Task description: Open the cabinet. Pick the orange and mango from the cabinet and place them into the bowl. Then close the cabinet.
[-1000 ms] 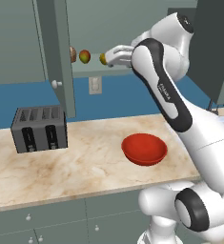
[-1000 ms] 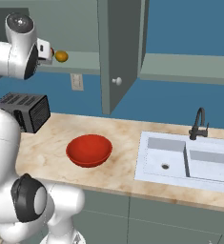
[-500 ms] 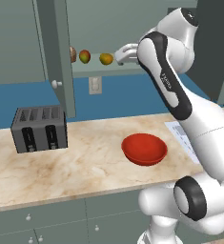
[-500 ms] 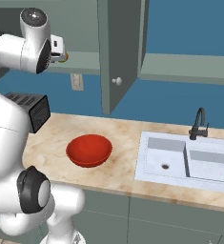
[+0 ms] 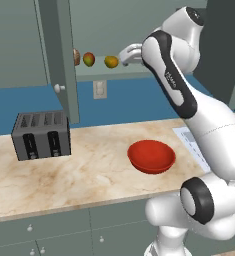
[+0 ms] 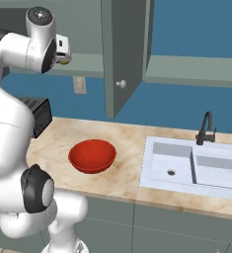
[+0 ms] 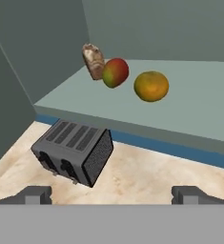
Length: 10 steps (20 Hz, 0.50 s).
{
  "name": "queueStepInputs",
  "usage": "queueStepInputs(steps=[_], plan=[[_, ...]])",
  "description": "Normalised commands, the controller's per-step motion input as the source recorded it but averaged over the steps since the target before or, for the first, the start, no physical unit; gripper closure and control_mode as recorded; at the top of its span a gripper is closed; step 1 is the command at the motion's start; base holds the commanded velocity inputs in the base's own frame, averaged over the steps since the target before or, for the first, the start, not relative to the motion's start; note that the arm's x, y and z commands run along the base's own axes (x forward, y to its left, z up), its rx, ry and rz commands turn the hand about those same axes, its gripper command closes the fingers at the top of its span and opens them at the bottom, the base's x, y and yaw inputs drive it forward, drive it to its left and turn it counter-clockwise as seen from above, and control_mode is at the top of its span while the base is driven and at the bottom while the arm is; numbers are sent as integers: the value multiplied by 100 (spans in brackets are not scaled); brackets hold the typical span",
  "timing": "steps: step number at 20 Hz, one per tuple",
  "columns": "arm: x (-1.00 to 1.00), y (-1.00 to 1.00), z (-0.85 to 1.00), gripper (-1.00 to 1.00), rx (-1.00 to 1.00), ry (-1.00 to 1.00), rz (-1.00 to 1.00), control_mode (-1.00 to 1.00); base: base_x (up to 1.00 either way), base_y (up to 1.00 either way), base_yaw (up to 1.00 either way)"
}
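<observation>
The cabinet stands open, its left door (image 5: pixel 59 60) and right door (image 6: pixel 122 54) both swung out. On its shelf (image 7: pixel 194 109) lie the orange (image 5: pixel 111 62) (image 7: pixel 151 86) and, left of it, the mango (image 5: pixel 89 59) (image 7: pixel 115 72). My gripper (image 5: pixel 126 55) (image 7: pixel 112 194) hovers at shelf height just right of the orange, open, nothing between its fingertips (image 7: pixel 35 194). From the right base view, the hand (image 6: pixel 63 49) partly hides the orange (image 6: pixel 64 60). The red bowl (image 5: pixel 151 156) (image 6: pixel 92 155) sits empty on the counter, below the hand.
A brownish elongated item (image 5: pixel 76 56) (image 7: pixel 93 61) lies left of the mango. A dark toaster (image 5: pixel 41 135) (image 7: pixel 73 152) stands on the counter's left. To the right are a sink (image 6: pixel 196 165) and black faucet (image 6: pixel 206 128). Low drawers (image 5: pixel 49 235) run under the counter.
The arm's upper links have swung up and to the right, while the hand has stayed by the shelf next to the orange. Neither fruit has moved, and the gripper stays open.
</observation>
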Motion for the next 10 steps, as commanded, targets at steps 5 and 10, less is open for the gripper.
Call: queueStepInputs(steps=[5,10], plan=[[47,0,-4,-100,0,-4,-4,-100,0,0,0],[60,0,-19,-100,0,-5,-3,-100,0,0,0]])
